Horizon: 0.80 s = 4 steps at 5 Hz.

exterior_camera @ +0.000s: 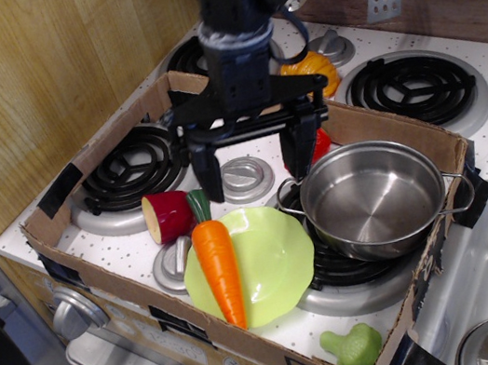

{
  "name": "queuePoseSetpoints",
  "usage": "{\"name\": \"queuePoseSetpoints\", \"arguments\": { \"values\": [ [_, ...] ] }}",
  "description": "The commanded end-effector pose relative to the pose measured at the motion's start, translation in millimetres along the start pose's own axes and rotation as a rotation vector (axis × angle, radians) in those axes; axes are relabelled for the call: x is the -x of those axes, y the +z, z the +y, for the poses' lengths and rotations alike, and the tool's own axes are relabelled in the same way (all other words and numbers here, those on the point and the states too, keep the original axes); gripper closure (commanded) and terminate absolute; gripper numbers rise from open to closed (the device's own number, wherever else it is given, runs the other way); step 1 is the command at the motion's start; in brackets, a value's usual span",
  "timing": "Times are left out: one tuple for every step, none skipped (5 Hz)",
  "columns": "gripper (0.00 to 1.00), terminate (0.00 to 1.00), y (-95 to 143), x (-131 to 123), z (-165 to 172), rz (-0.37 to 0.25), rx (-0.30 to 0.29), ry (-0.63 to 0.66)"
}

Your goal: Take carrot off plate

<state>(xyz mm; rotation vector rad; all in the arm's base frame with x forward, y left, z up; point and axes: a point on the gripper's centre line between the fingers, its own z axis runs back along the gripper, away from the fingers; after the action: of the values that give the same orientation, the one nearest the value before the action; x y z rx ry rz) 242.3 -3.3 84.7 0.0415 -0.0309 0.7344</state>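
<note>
The orange carrot (219, 268) with a dark green stem lies along the left side of the lime-green plate (277, 262), stem end pointing to the back and overhanging the rim. My gripper (250, 164) hangs open above the stove just behind the plate, its two fingers spread wide, one fingertip (210, 188) near the carrot's stem. It holds nothing.
A steel pot (374, 195) stands right of the plate on a burner. A dark red cut vegetable (169, 216) lies left of the carrot's stem. A red strawberry (319, 143) shows partly behind my gripper. An orange pumpkin (311, 67) sits beyond the cardboard wall (80, 164). A green vegetable (354, 347) lies at the front.
</note>
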Motion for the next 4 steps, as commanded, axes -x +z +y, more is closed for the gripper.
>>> {"name": "queuePoseSetpoints", "arguments": {
  "values": [
    [0.0,0.0,-17,3,20,-0.09,0.113,0.023],
    [0.0,0.0,-29,2,24,-0.102,0.136,0.023],
    [0.0,0.0,-39,0,29,-0.117,0.15,0.017],
    [0.0,0.0,-51,-4,33,-0.125,0.177,0.012]
  ]
}}
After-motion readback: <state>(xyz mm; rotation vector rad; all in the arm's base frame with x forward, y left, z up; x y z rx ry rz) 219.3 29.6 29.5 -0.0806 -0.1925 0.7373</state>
